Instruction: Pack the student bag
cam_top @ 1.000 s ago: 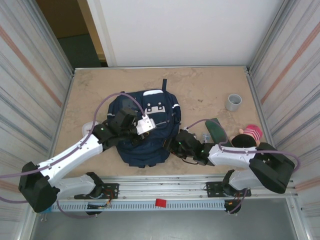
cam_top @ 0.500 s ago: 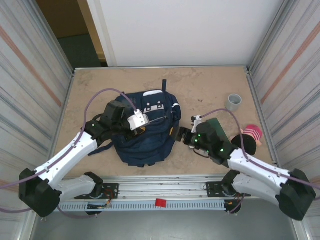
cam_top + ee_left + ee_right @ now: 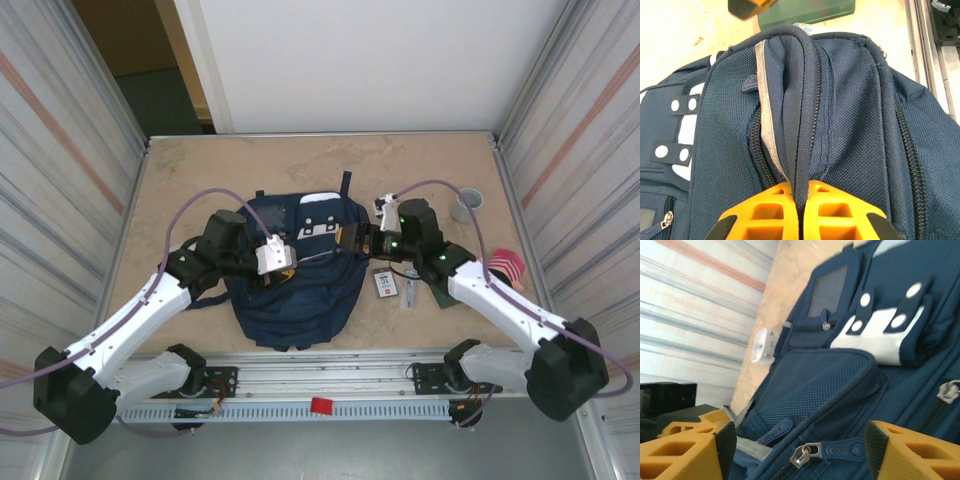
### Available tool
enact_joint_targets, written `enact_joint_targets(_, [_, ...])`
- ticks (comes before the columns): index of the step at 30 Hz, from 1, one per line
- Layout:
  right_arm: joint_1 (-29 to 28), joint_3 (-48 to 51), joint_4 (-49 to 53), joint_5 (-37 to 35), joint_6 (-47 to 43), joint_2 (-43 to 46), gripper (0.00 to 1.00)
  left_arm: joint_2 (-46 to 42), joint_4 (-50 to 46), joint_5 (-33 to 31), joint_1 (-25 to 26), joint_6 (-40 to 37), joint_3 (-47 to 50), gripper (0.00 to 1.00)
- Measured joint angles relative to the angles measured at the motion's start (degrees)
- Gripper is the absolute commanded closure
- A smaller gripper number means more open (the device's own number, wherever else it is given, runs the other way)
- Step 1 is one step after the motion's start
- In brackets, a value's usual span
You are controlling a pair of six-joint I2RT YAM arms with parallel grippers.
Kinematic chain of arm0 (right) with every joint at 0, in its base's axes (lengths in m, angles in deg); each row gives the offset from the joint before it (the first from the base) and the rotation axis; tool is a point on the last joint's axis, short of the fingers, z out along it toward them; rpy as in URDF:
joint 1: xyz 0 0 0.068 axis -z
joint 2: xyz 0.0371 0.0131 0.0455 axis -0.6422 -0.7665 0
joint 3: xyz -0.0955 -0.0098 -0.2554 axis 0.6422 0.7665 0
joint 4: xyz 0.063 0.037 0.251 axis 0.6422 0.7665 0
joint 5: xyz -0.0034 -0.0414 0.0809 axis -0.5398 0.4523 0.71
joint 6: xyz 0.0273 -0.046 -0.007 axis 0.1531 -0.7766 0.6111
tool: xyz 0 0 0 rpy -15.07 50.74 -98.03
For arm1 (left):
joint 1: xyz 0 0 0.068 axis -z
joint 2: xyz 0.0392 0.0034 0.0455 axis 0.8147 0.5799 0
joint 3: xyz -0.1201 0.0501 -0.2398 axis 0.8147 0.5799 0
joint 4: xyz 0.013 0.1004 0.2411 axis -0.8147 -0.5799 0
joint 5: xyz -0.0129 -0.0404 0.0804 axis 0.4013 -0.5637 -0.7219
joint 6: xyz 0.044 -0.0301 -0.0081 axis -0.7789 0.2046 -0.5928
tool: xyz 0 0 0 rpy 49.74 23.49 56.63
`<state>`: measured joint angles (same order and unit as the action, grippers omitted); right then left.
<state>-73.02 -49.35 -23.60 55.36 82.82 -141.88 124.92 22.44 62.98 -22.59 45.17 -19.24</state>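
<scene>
The bag (image 3: 300, 290) lies flat in the middle of the counter (image 3: 200, 180), its white patches toward the far wall and its bottom toward the arm bases. The left pincer (image 3: 283, 268) is clenched on a raised fold of the bag's fabric. In the left wrist view, its yellow fingers (image 3: 762, 217) press together with a zipper seam pinched between them. This looks meant to lift the cloth and hold the bag taut so a zipper can run. The right pincer (image 3: 352, 240) sits at the bag's right side, released, its jaws standing wide with nothing caught. Its wrist view has a zipper pull (image 3: 802, 455) lying between the two pads, so it is probably lining up to take that pull and open a pocket. The things likely waiting to go in lie to the right of the bag: a small card (image 3: 385, 283), a dark green book (image 3: 440, 292), a plush toy (image 3: 507, 266) and, farther back, a grey mug. Packing itself seems hardly begun, since these are all outside the bag.
</scene>
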Motion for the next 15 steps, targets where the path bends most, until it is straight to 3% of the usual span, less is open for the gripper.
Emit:
enact_joint_targets(5, [-4.2, -3.93, 4.72, -2.89, 3.37, -5.49, 0.34, 0.0, 0.81, -0.48, -0.04, -0.33, 0.59, 1.0])
enact_joint_targets(6, [-4.74, -4.46, 5.25, -3.5, 4.24, -6.19, 0.38, 0.0, 0.9, -0.7, -0.07, -0.35, 0.9, 1.0])
enact_joint_targets(10, [-6.91, -6.47, 6.45, -5.66, 7.04, -8.74, 0.71, -0.09, 1.64, -2.4, -0.04, -0.35, 2.51, 1.0])
enact_joint_targets(15, [-7.34, -6.6, 5.55, -7.34, 10.38, -10.29, 0.92, -0.31, 1.95, -5.25, -0.15, -0.31, 3.13, 0.93])
